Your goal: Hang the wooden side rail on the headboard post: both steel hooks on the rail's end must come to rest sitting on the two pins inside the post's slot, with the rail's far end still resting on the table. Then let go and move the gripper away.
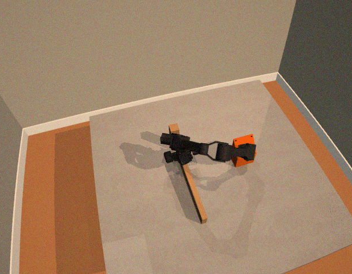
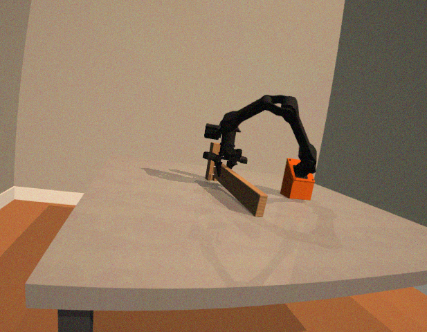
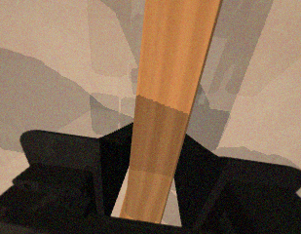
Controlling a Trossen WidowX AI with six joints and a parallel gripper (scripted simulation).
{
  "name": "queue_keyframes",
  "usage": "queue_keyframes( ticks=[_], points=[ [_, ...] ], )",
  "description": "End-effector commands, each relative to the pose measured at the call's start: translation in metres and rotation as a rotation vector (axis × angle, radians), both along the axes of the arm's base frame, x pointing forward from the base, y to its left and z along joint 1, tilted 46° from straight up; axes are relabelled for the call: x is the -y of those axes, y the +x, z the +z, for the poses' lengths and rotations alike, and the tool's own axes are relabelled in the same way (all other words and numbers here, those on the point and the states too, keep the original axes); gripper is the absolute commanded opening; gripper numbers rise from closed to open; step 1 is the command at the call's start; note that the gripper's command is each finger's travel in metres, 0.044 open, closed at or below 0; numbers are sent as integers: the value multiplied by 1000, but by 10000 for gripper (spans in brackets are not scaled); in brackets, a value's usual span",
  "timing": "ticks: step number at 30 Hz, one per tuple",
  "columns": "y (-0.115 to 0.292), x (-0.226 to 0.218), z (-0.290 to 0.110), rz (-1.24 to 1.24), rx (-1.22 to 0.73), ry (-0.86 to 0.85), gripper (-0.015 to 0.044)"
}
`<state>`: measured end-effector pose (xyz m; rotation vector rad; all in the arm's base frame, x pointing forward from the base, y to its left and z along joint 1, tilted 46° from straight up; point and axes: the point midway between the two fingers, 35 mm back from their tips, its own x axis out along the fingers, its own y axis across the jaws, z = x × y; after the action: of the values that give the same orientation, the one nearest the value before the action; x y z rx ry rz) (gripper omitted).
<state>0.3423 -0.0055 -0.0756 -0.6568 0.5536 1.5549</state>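
The wooden side rail (image 1: 194, 192) (image 2: 241, 189) (image 3: 167, 97) stands on edge, its far end resting on the table (image 1: 258, 206) (image 2: 170, 243) and its near end raised at the headboard post (image 1: 173, 128) (image 2: 212, 161). The post is a short upright wooden block. My gripper (image 1: 181, 156) (image 2: 230, 162) (image 3: 155, 127) is shut on the rail close to the post. In the exterior view small steel hooks (image 2: 216, 170) show at the rail's end against the post; I cannot tell whether they sit on the pins. The slot and pins are hidden.
The arm's orange base block (image 1: 243, 149) (image 2: 296, 180) stands to the right of the post. The table's edges run near the wall at the back and toward the front in the exterior view.
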Motion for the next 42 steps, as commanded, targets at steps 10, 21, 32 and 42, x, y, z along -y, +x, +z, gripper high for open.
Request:
queue_keyframes(
  ticks=[10,21,32,42],
  points=[
    [0,5,-2,-1,11,-10,0],
    [0,6,-3,-1,11,-10,0],
    [1,7,-3,-1,11,-10,0],
    [2,8,-3,-1,11,-10,0]
  ],
)
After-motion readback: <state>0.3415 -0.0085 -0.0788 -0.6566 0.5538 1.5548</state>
